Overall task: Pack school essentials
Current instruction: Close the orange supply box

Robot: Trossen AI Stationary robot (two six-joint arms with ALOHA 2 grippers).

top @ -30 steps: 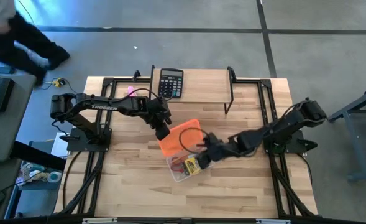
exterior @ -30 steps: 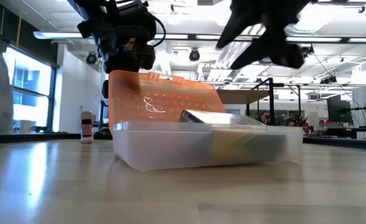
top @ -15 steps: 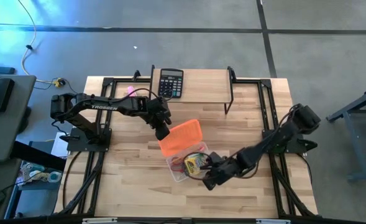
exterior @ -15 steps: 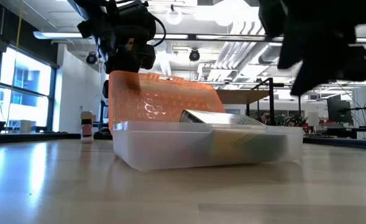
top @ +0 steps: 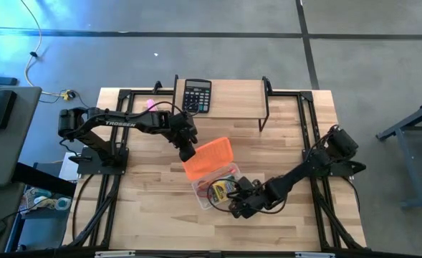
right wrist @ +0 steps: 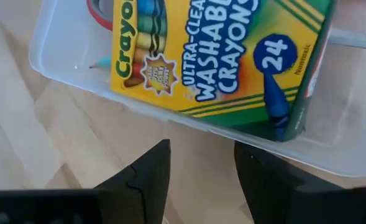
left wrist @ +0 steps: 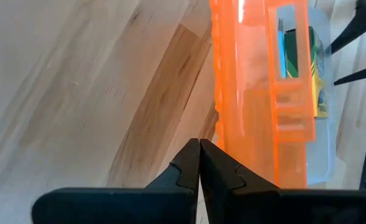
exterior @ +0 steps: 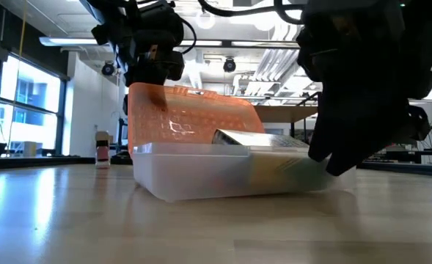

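At the table's near side, the right gripper [top: 237, 206] hangs low just beside the clear plastic box [top: 209, 199], fingers [right wrist: 146, 171] parted and empty, probably about to nudge or steady it. Inside lies a yellow-and-green crayon carton [right wrist: 214, 56] among small stationery. Farther back, the left gripper [top: 187, 152], fingers clenched tight, props up the translucent orange hinged lid [top: 208, 157], presumably keeping the box open. A black calculator [top: 196, 96] sits beyond.

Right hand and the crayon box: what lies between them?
In the right wrist view, bare wooden table and the clear case's wall separate the open right hand from the crayon box.
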